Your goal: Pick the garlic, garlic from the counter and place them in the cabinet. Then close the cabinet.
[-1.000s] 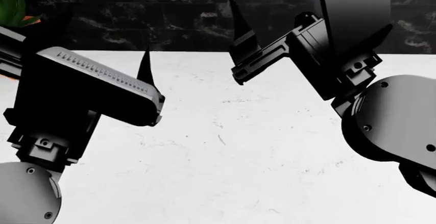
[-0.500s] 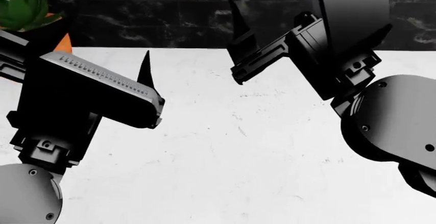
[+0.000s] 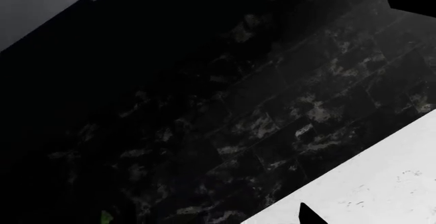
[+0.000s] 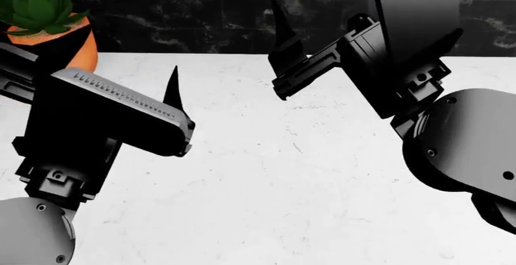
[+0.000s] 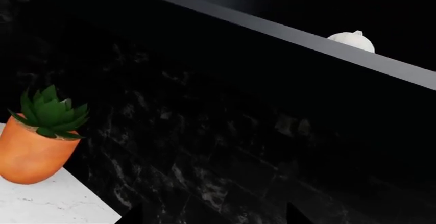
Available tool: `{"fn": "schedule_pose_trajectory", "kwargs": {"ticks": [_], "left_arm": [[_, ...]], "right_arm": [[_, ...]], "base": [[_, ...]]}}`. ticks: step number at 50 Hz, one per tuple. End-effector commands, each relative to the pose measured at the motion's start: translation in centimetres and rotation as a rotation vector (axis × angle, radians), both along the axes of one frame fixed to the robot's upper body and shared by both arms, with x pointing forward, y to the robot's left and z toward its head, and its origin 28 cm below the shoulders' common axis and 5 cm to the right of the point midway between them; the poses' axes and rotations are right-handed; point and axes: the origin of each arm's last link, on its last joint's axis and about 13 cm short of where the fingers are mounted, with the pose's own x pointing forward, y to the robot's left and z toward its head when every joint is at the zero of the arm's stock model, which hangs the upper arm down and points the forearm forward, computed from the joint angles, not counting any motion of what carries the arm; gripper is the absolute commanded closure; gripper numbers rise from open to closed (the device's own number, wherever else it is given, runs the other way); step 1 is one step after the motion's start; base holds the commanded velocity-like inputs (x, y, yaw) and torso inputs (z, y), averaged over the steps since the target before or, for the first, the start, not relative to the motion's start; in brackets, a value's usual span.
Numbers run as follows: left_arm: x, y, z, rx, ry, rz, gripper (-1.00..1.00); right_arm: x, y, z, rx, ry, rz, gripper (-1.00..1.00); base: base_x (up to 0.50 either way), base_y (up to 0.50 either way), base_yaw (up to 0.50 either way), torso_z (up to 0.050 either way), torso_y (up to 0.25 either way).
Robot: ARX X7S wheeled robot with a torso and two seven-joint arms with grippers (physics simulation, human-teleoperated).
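One white garlic (image 5: 350, 41) rests on the grey cabinet shelf (image 5: 286, 32), high above the counter, in the right wrist view. No other garlic shows in any view. The white counter (image 4: 266, 186) carries no garlic in the head view. My right gripper (image 5: 212, 216) is open, its dark fingertips (image 5: 293, 215) wide apart with only black wall tile between them. It hangs raised over the counter's back (image 4: 280, 29). My left gripper (image 4: 173, 90) is also raised and empty. In the left wrist view one fingertip (image 3: 310, 216) shows far off centre over the counter's edge (image 3: 381, 183).
An orange pot with a green succulent (image 4: 48, 29) stands at the counter's back left against the black marbled wall (image 4: 202, 11); it also shows in the right wrist view (image 5: 34, 147). A grey cabinet panel (image 3: 34, 4) sits above the wall.
The head view has shifted, so the plant pot has come further into sight at the back left. Both arms keep the same raised pose.
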Motion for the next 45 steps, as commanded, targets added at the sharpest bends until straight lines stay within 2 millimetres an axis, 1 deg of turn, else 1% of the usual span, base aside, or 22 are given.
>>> {"fn": "schedule_pose_trajectory", "kwargs": {"ticks": [1,6,11,13,22,28,45], "left_arm": [[0.0,0.0,-0.9,-0.005,0.056,-0.008,-1.00],[0.4,0.4,-1.7,-0.035,0.139,0.012,-1.00],[1.0,1.1,-2.3,-0.069,0.225,0.075,-1.00],[1.1,1.4,-2.4,-0.113,0.249,0.096,-1.00],[0.0,2.8,-1.2,-0.317,0.146,0.122,-1.00],[-0.5,3.8,-0.6,-0.441,0.083,0.177,-1.00],[-1.5,5.5,0.7,-0.593,-0.009,0.270,-1.00]], "right_arm": [[-0.1,0.0,0.2,0.001,-0.005,0.001,-1.00],[-0.1,-0.1,0.2,0.003,-0.008,-0.002,-1.00],[-0.1,-0.1,0.3,0.001,-0.008,-0.003,-1.00],[0.0,-0.1,0.3,0.001,-0.007,-0.002,-1.00],[0.1,-0.1,0.2,0.001,-0.005,-0.002,-1.00],[0.1,-0.1,0.2,0.001,-0.005,-0.002,-1.00],[0.1,0.1,0.5,-0.001,-0.011,0.006,-1.00]], "base": [[0.00,0.00,0.00,0.000,0.000],[0.00,0.00,0.00,0.000,0.000],[0.00,0.00,0.00,0.000,0.000],[0.00,0.00,0.00,0.000,0.000],[0.00,0.00,0.00,0.000,0.000],[0.00,0.00,0.00,0.000,0.000],[0.00,0.00,0.00,0.000,0.000]]}}
